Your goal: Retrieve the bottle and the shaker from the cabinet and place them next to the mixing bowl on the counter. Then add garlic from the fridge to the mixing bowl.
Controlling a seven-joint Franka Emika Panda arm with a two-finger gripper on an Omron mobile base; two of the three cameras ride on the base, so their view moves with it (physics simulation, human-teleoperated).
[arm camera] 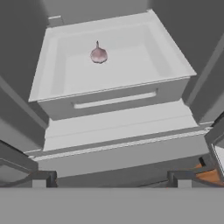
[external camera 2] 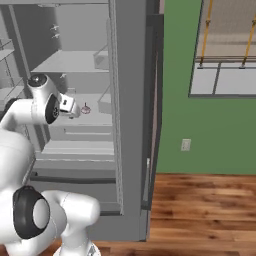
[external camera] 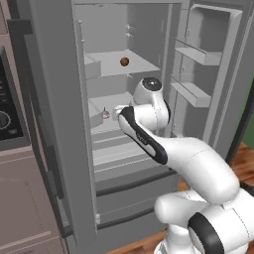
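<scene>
The fridge (external camera: 208,59) stands with both doors open and its pale inside showing. The garlic (arm camera: 99,54), a small pinkish-white bulb, lies in a shallow white tray (arm camera: 52,70) on a middle shelf; it is also seen from the base views as garlic (external camera: 105,114) and garlic (external camera 2: 86,109). My gripper (arm camera: 109,179) is open and empty, reaching into the fridge a little short of the bulb and above the tray's front edge. From the left base view the gripper (external camera: 117,112) sits just right of the bulb. The bottle, shaker, cabinet, mixing bowl and counter are out of view.
A small brown ball (external camera: 124,61) rests on the upper shelf. Door racks (external camera: 191,92) hang on the open right door. An oven with a dial (external camera: 4,120) stands left of the fridge. The fridge's side wall (external camera 2: 132,125) meets wood floor (external camera 2: 200,210) and a green wall.
</scene>
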